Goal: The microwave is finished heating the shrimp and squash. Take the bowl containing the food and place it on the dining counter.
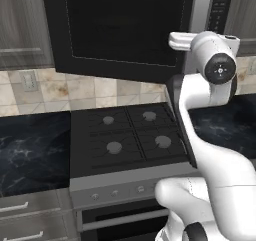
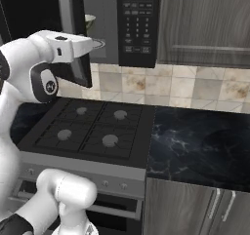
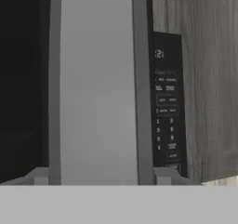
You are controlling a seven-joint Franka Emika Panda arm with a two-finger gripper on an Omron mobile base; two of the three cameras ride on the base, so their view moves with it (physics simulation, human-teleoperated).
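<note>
My pincer is up at the microwave, right against the silver handle strip on its door. In the hand view my two fingertips show one on each side of the strip's lower end, so the pincer stands open wide enough to straddle the handle; whether the pads actually press on it I cannot tell. To the right of the strip is the button panel, and beyond that a grey wooden cabinet.

From the right base view the door is swung partly open, and through the gap I see what looks like the rim of the cream-white bowl inside the microwave, though only a sliver shows. The food in it is hidden from me.

Below the microwave sits the black four-burner stovetop, with the oven knobs along its front. Black marbled counter runs on both sides of it, over grey cabinets, with a tiled backsplash behind.
</note>
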